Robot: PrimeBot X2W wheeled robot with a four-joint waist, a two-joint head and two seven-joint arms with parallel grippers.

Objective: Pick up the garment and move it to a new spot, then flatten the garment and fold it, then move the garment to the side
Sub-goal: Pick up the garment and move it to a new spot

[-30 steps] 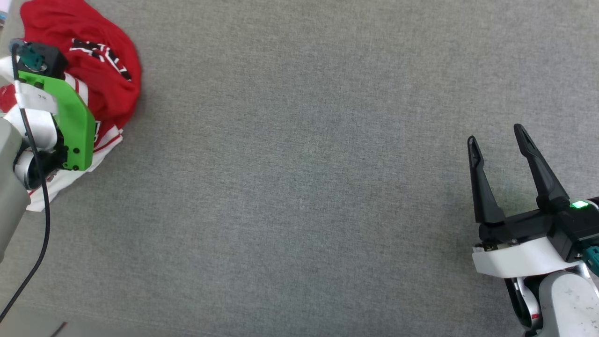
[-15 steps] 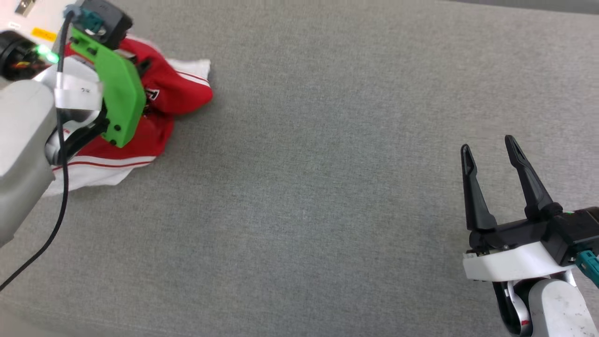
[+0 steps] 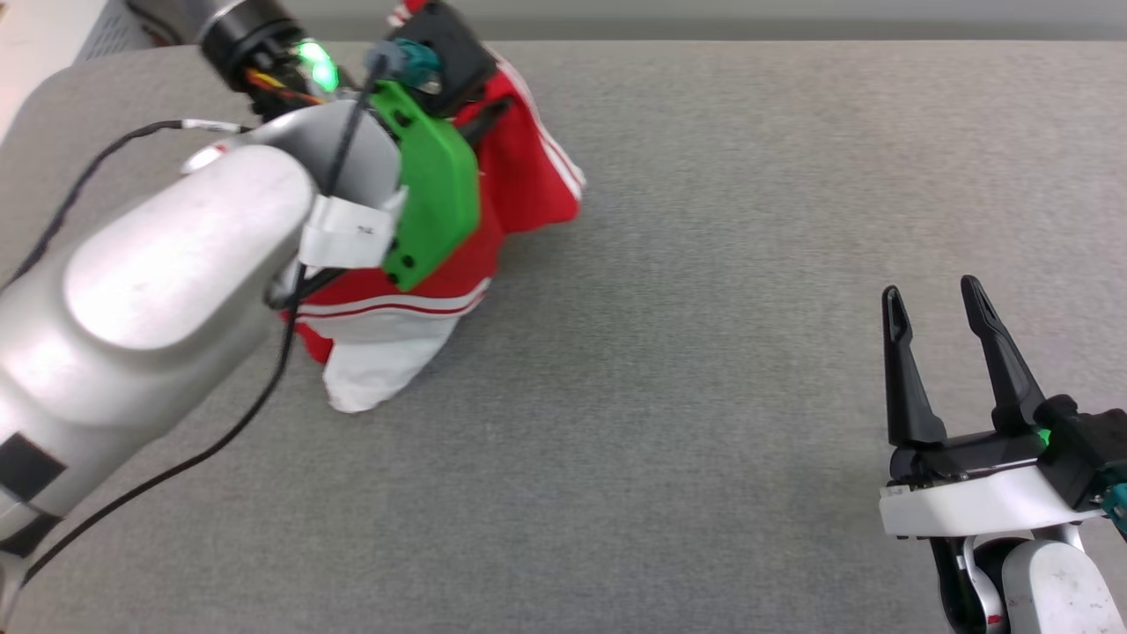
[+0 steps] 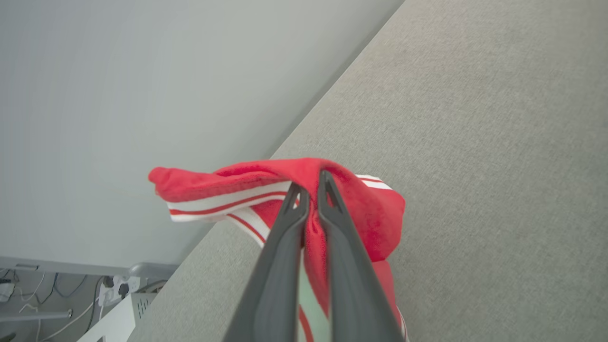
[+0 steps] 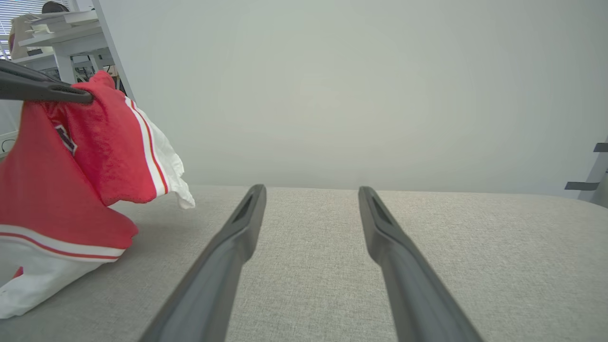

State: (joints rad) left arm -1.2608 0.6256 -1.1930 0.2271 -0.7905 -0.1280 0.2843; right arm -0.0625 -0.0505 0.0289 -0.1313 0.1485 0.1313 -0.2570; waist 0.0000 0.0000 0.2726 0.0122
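Red garment (image 4: 375,213) hangs pinched in the left gripper (image 4: 311,183)

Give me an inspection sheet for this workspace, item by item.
Surface: grey fabric surface, flat.
Job's things: red garment with white striped trim, bunched; top lifted, white lower part resting on the surface.
Clutter: nothing seen.
Grippers: left gripper shut on the garment; right gripper open, holding nothing, apart from the garment.
Cables: black cable hanging along the left arm; floor wiring past the surface's edge.
Surroundings: pale wall; white desk at the right wrist view's upper left.
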